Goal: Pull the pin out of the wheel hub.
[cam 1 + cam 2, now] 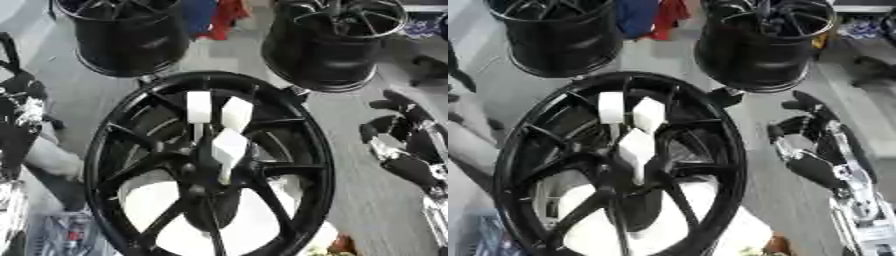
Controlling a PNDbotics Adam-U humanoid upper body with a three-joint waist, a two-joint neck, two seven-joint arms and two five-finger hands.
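Item: black spoked wheel hub (pixel 210 165), filling the centre and lower frame. Three white pins (pixel 229 145) stood clustered at its middle, two upper blocks side by side, a third just below them. No readable writing showed anywhere.

Two further black rims (pixel 131 35) stood at upper left and upper right.

Right hand (pixel 815 150) lay at the right edge, fingers relaxed and spread, holding nothing, apart from the pins. Left hand (pixel 22 110) showed at the left edge; its fingers could not be made out.
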